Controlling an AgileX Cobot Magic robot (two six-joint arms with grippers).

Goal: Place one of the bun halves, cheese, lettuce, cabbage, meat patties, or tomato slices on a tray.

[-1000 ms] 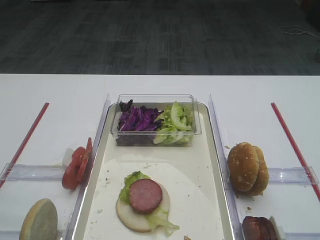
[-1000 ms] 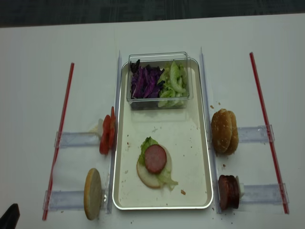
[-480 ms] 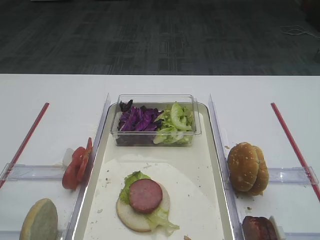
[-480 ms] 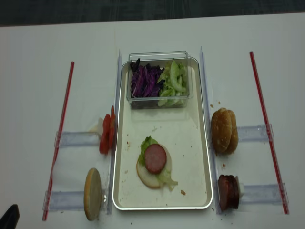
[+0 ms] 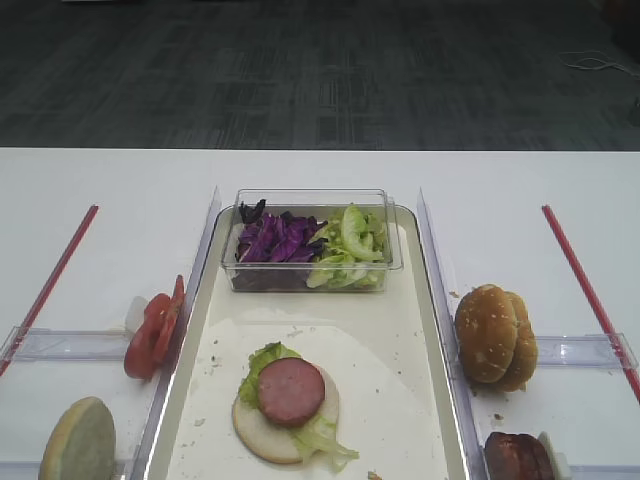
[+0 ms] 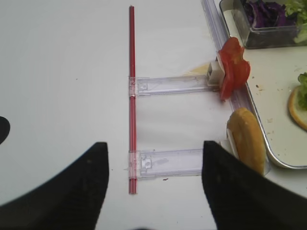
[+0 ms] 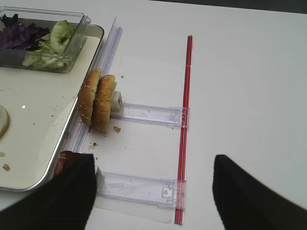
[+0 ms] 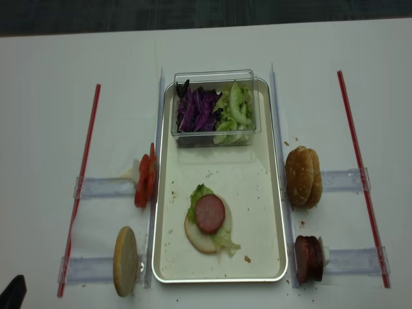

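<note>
Both sets of jaws stood partly open, holding nothing: left gripper [image 6: 153, 184] above the table [image 6: 62, 72], right gripper [image 7: 151, 191] near the tray [image 7: 29, 184].

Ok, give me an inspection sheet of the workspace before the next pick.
Surface: white table, crumbs beside the tray.
Job's things: tray holds a bun half, lettuce and a meat patty stacked; tomato slices stand left, meat patties right.
Clutter: clear tub of cabbage.
End effectors: left end effector and right end effector open, empty.
Cables: one on the floor.
Surroundings: dark carpet.
</note>
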